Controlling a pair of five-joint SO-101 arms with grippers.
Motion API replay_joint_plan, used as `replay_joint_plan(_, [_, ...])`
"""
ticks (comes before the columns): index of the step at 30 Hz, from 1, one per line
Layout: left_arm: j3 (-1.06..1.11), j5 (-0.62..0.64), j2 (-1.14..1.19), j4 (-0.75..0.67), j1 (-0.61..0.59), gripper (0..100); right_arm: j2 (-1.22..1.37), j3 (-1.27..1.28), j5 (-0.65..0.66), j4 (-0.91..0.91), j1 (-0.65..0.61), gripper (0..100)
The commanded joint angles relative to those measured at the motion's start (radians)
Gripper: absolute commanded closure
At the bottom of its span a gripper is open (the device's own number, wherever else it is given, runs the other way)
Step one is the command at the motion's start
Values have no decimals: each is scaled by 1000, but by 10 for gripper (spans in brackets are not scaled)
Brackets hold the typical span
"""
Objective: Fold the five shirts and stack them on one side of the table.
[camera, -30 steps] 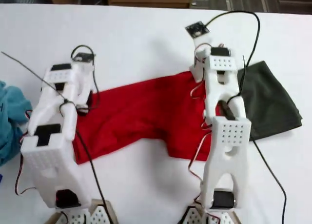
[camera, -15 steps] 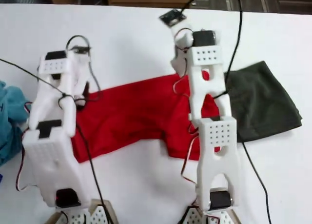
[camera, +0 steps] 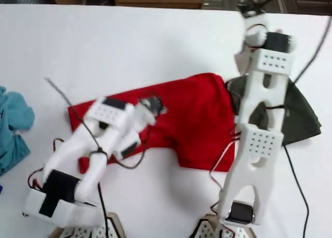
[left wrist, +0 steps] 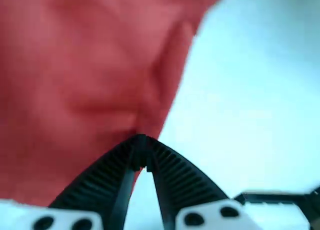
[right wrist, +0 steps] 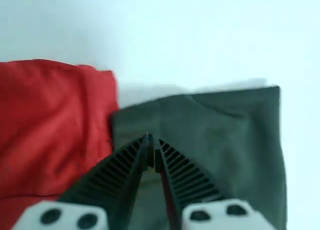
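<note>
Counter (camera: 155, 41), white — red shirt (camera: 192, 113) spread across its middle, folded dark green shirt (camera: 303, 119) just beside it on the right arm's side, teal cloth (camera: 13, 124) at the far left edge; left pincer (left wrist: 142, 142) tips together at the red shirt's edge, right pincer (right wrist: 150, 142) tips together over the dark green shirt.

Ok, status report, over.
Left gripper jaws shut at red shirt edge. Right gripper jaws shut by dark green shirt. Red shirt not fully folded; teal shirt bunched aside.
</note>
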Motion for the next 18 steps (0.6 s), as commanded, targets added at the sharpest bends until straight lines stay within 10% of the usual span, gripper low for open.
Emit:
replay_joint_plan(1, [10, -6, -57, -84, 32, 979, -81, -37, 8, 19, 73, 978])
replay_joint_plan(18, [-116, 278, 91, -259, 135, 979, -79, -37, 8, 19, 117, 978])
